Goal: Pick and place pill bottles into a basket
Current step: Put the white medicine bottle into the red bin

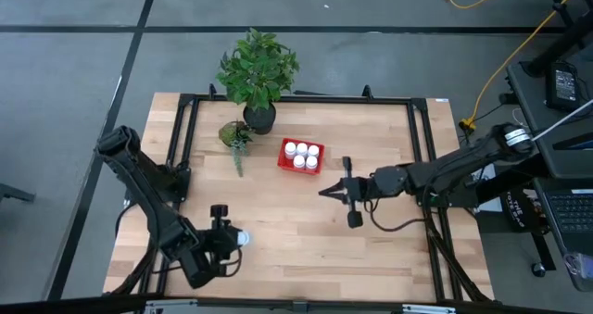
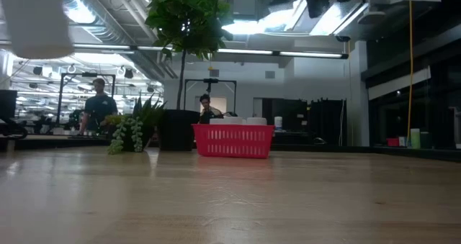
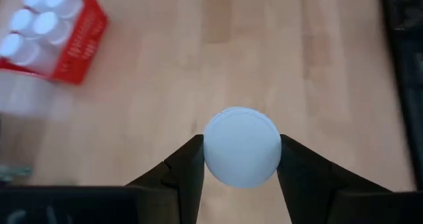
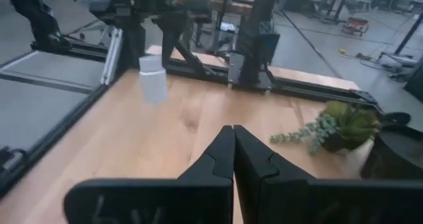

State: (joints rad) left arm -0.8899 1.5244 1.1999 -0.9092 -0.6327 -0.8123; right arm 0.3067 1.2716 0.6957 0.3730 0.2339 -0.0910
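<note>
Six bottles are showing in all: five are standing upright, caps up, inside the red basket [image 1: 301, 156], and one bottle [image 1: 240, 238] is being held by the left claw [image 1: 233, 238] near the bench's [image 1: 306, 249] front left part. In the high view the five [image 1: 302, 155] are sitting packed together, filling most of the basket. In the left wrist view the held bottle's round cap [image 3: 242, 146] is facing the camera, so its long axis is running along the claw's line of sight, with the two dark fingers [image 3: 187, 168] pinching it from either side. In the right wrist view the same bottle [image 4: 153, 79] is appearing upright, cap on top, hanging clear above the wood. In the low view the basket [image 2: 233, 141] is sitting on the bench's far side with white caps peeking over its rim. There is one basket, lying a little askew beside two plants: a tall one in a black pot [image 1: 259, 119] and a small trailing one [image 1: 235, 136] to its left. The right claw [image 1: 326, 192] is hovering just right of centre, in front of the basket, pointing left, its fingers [image 4: 232, 159] pressed together and holding nothing. Two people are showing in the room beyond.
</note>
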